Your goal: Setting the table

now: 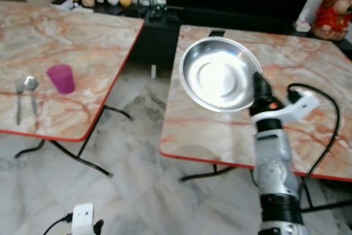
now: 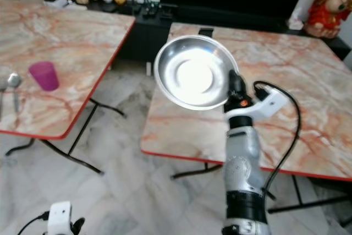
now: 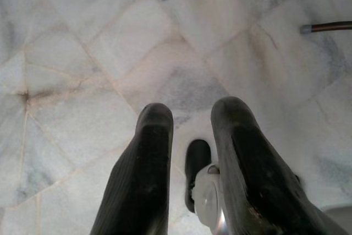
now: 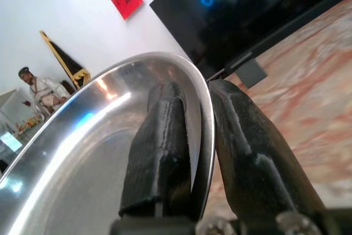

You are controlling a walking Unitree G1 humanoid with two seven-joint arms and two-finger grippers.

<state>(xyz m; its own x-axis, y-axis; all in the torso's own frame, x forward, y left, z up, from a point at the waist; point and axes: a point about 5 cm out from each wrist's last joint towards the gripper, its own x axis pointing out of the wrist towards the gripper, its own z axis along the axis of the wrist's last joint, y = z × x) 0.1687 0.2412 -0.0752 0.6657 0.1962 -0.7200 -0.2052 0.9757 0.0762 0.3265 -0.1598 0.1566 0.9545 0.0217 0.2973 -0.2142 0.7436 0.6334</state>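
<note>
Not yet set: cup (image 1: 61, 77) and spoons (image 1: 30, 84) still on left table (image 1: 82, 42). Plate (image 1: 220, 75) pinched at rim by right gripper (image 4: 201, 136), aloft over right table (image 1: 319, 75), unplaced. Left gripper (image 3: 190, 136) idle, narrowly apart.

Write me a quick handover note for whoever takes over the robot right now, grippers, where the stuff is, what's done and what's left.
Right gripper: shut on the rim of the steel plate, holding it tilted above the right table.
Left gripper: hangs idle over the floor, fingers open, holding nothing.
Left table: purple cup standing upright, with two spoons lying beside it.
Done: plate picked up; cup and spoons still to be brought to the right table.
Left: set the plate down. It probably belongs on the right table, which it is already over.
</note>
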